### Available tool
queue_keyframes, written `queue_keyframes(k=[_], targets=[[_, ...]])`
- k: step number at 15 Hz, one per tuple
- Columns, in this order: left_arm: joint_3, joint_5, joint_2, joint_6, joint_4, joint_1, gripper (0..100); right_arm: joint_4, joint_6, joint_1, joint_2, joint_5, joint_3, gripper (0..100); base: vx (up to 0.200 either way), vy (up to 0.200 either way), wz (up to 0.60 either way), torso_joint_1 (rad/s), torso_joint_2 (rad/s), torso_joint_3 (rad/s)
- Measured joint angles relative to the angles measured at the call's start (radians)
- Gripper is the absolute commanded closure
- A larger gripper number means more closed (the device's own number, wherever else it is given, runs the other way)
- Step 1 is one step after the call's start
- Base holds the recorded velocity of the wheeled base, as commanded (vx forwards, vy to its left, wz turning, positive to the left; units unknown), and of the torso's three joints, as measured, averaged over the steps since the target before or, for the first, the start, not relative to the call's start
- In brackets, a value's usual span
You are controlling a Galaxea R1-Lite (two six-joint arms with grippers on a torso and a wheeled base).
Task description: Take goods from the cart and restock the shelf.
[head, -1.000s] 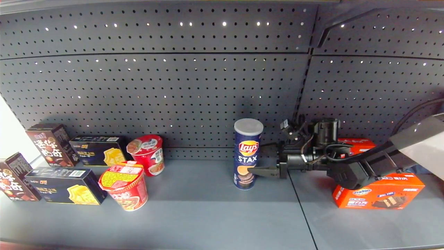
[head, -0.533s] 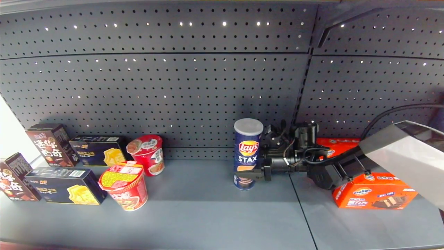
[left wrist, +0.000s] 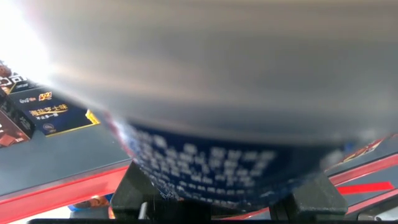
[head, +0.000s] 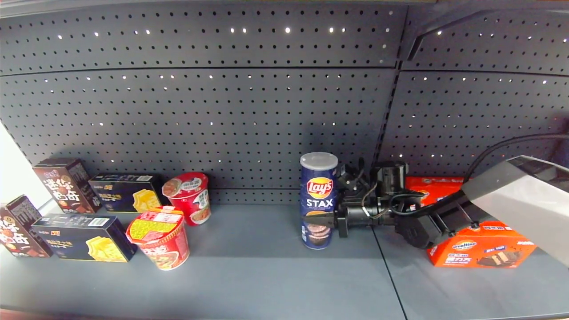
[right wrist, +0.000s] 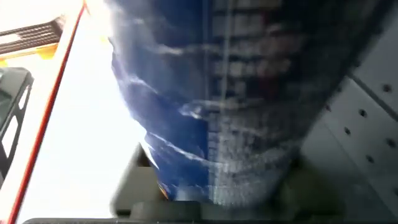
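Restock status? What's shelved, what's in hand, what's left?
Shelved: dark boxes and noodle cups on the left, orange boxes on the right. In hand: right gripper clasps the chips can, upright on the shelf; left gripper holds a blue pack. Left: release the can, shelve the pack.

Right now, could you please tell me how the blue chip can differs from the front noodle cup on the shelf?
The chip can is tall, narrow and blue; the front noodle cup is short, wide, red and tapers downward. The chip can has a plain grey lid; the noodle cup's lid is printed yellow and red. The right gripper grips the chip can; the noodle cup stands free. Both are round containers on the shelf.
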Motion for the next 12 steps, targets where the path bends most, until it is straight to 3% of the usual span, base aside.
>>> queue_keyframes(k=[6, 10, 12], targets=[[-0.076, -0.014, 0.081, 0.01, -0.005, -0.004, 100, -0.008, 0.09, 0.093, -0.238, -0.161, 0.19, 100, 0.0, 0.0, 0.0, 0.0, 0.0, 0.0], [-0.153, -0.124, 0.208, 0.048, -0.013, -0.014, 100, -0.001, 0.143, 0.172, -0.433, -0.287, 0.357, 100, 0.0, 0.0, 0.0, 0.0, 0.0, 0.0], [-0.173, -0.21, 0.291, 0.085, -0.041, -0.017, 100, -0.002, 0.148, 0.183, -0.524, -0.337, 0.459, 100, 0.0, 0.0, 0.0, 0.0, 0.0, 0.0]])
